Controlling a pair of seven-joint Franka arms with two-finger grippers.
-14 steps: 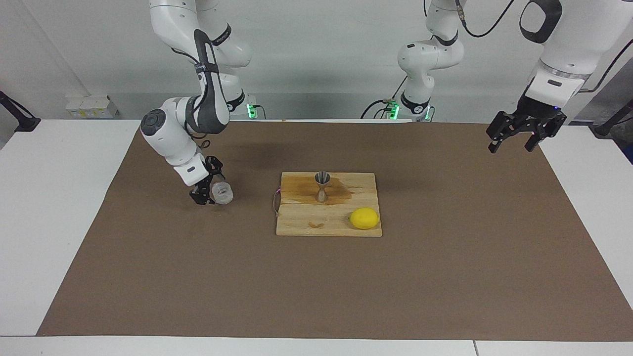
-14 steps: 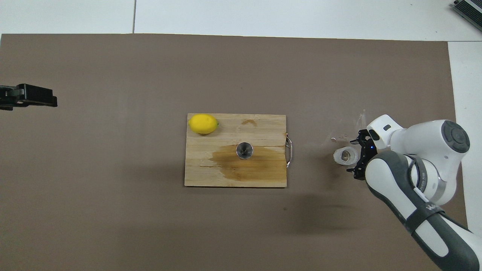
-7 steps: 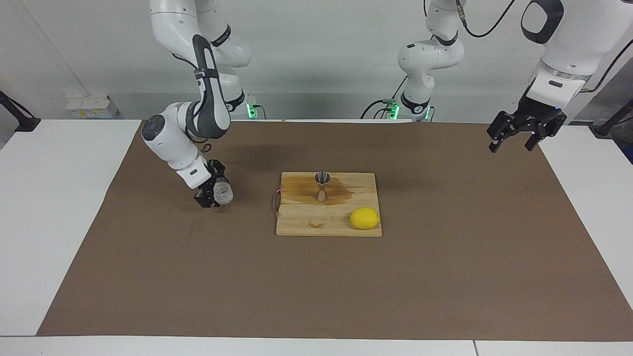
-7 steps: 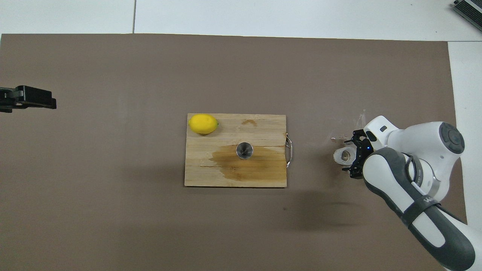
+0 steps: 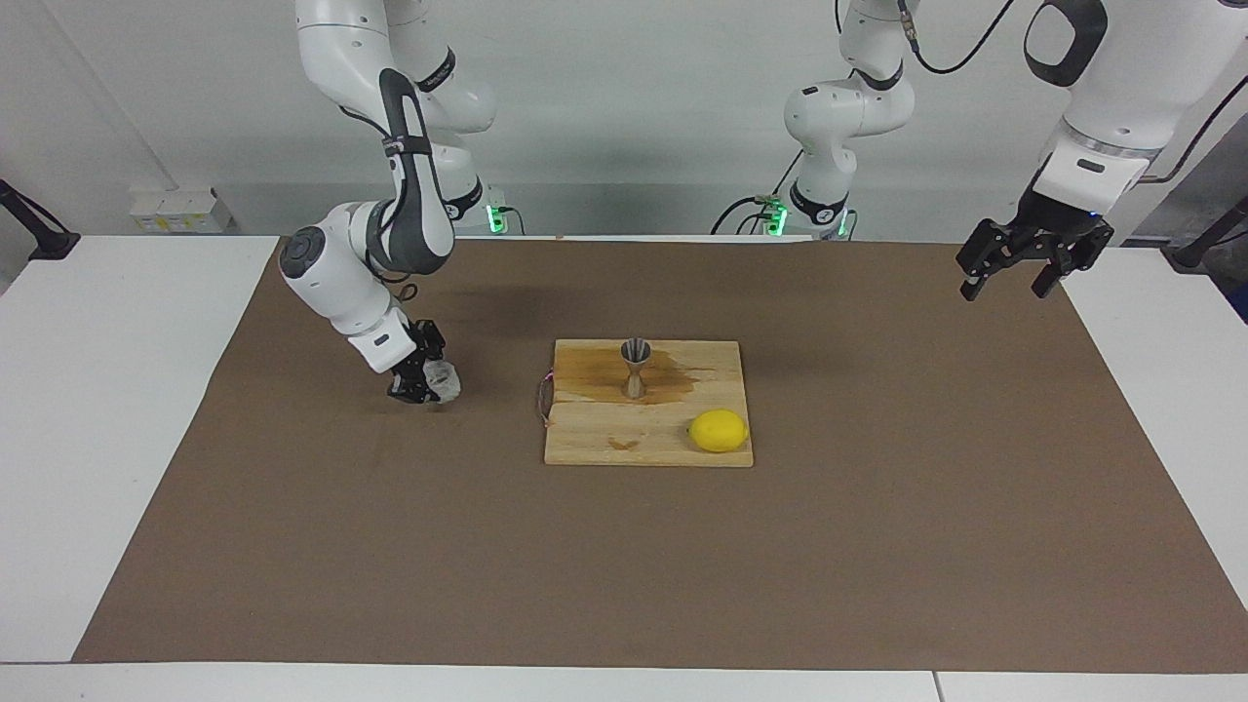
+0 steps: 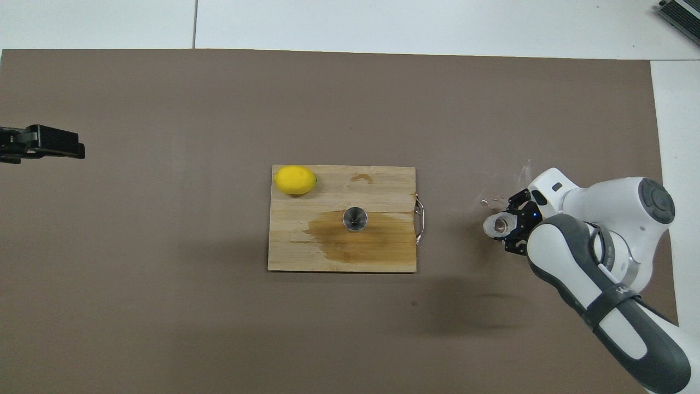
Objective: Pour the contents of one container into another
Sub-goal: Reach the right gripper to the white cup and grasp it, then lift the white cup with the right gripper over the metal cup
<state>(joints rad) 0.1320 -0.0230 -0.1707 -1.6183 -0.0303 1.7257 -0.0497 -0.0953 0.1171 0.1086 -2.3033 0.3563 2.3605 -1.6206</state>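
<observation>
Two grippers entered, one changed since a second ago: the right gripper [image 5: 425, 380], low over the brown mat [image 5: 624, 585] toward the right arm's end of the table, then stood with its fingers spread either side of the small squat whitish cup of knobbly translucent glass [image 5: 444, 382]; its fingers have now drawn in and clamp that cup. Cup sits on the mat beside the pale wooden cutting board [image 5: 604, 444], apart from it. Judged meaning: the grasp is made and lifting can follow; pouring not yet begun. Receiving vessel: small shiny steel hourglass jigger [image 5: 635, 368], upright on the board inside a dark wet-looking stain. Yellow lemon [image 5: 719, 430] lies on the same board, farther from the robots than the jigger. Left gripper [image 5: 1019, 265], fingers apart and holding nothing, waits raised over the mat's edge at the left arm's end. Facing view alone shows the jigger's narrow waist and how low the right gripper sits at the cup. Overhead view alone shows the cup's open mouth [image 6: 499, 225], the jigger's bowl [image 6: 355, 218] from above, the board's metal handle [image 6: 420, 219] and small glinting specks on the mat by the cup.
</observation>
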